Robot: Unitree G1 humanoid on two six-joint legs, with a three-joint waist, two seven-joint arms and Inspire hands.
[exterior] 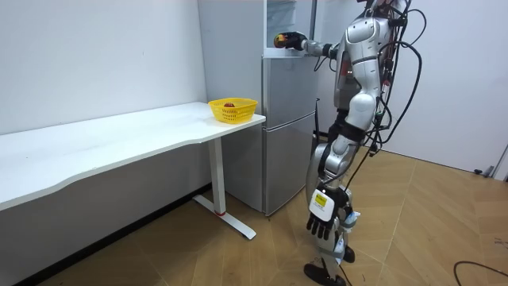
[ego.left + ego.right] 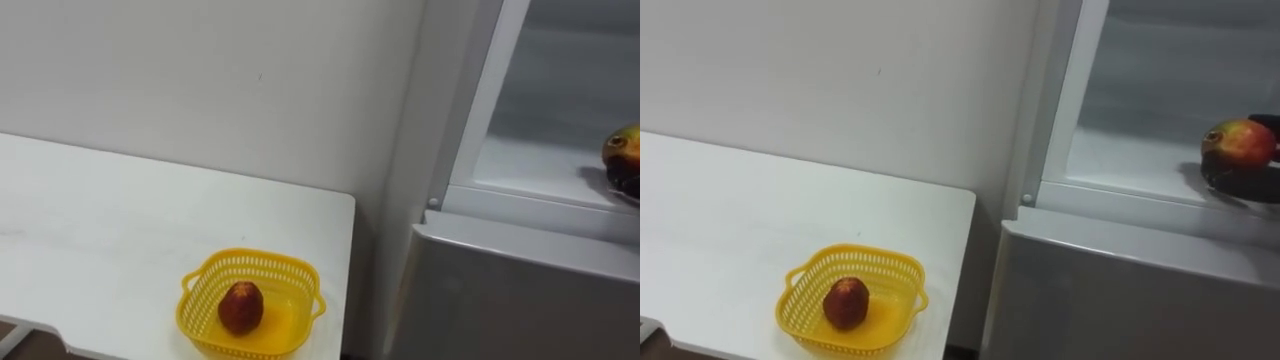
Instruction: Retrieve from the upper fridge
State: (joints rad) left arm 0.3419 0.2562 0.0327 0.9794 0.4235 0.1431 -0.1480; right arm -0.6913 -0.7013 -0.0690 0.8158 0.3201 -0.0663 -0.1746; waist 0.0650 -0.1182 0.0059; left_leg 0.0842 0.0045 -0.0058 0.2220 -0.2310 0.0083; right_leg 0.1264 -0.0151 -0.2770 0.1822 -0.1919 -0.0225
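Note:
A red and green fruit (image 2: 1238,143) sits at the right edge of the open upper fridge compartment (image 2: 1130,160), just above its white shelf. My right hand (image 2: 1245,178) comes in from the right, and its dark fingers curl round the fruit from below. In the room view I stand in front of the fridge (image 1: 287,119) with my right arm stretched out to the fruit (image 1: 281,40) at shoulder height. My left hand (image 1: 321,225) hangs low beside my legs with its fingers relaxed.
A yellow basket (image 2: 800,285) holding a dark red fruit (image 2: 845,303) stands on the white table (image 2: 720,220), near the corner closest to the fridge. The grey lower fridge door (image 2: 1120,300) is closed. A white wall runs behind the table.

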